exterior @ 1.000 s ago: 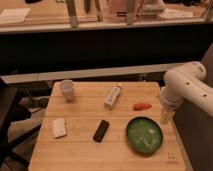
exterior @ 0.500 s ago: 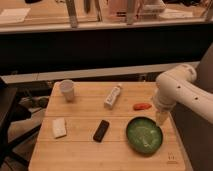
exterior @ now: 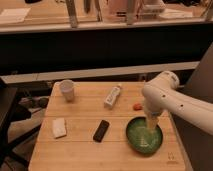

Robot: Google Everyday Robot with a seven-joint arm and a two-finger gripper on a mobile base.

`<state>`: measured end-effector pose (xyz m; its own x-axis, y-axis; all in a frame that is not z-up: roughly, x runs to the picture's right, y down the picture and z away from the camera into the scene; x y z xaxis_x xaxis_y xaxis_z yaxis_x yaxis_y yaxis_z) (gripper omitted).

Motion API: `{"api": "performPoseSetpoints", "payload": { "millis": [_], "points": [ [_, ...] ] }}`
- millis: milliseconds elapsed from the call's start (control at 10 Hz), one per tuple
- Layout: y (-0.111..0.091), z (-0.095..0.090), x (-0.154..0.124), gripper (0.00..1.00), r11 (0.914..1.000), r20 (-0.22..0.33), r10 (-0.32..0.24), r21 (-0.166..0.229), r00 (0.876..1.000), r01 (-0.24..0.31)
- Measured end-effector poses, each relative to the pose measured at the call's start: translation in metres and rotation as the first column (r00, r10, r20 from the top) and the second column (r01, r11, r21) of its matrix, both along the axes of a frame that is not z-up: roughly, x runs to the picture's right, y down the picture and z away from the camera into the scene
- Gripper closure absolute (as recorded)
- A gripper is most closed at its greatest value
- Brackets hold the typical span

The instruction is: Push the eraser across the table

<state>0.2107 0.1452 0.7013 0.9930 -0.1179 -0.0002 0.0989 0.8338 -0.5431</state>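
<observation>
The eraser (exterior: pixel 101 130), a small flat black bar, lies on the light wooden table (exterior: pixel 80 155) near the middle of its front half. My gripper (exterior: pixel 148 131) hangs from the white arm (exterior: pixel 165 95) that reaches in from the right. It is high over the green plate (exterior: pixel 135 140), a hand's width to the right of the eraser and not touching it. The jaws stand open with nothing between them.
A white squarish block (exterior: pixel 59 127) lies at the left. A white cup (exterior: pixel 67 90) stands at the back left and a labelled white tube (exterior: pixel 113 96) at the back middle. A small red-orange object (exterior: pixel 137 106) sits behind the plate.
The arm has swung left and the gripper has come from the table's right edge to over the green plate. The eraser and the other objects have not moved.
</observation>
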Motion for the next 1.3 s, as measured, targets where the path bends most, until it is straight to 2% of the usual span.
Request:
{"api": "performPoseSetpoints", "payload": {
  "millis": [200,400,600,1300],
  "points": [
    [0.014,0.007,-0.020,0.20,0.9991,0.024,-0.041,-0.003,0.999,0.041],
    [0.025,0.010,-0.025,0.20,0.9977,0.037,-0.067,-0.007,0.997,0.068],
    [0.034,0.016,-0.041,0.20,0.9944,0.063,-0.104,-0.014,0.993,0.105],
    [0.062,0.027,-0.057,0.20,0.9889,0.109,-0.141,-0.033,0.984,0.145]
  ]
}}
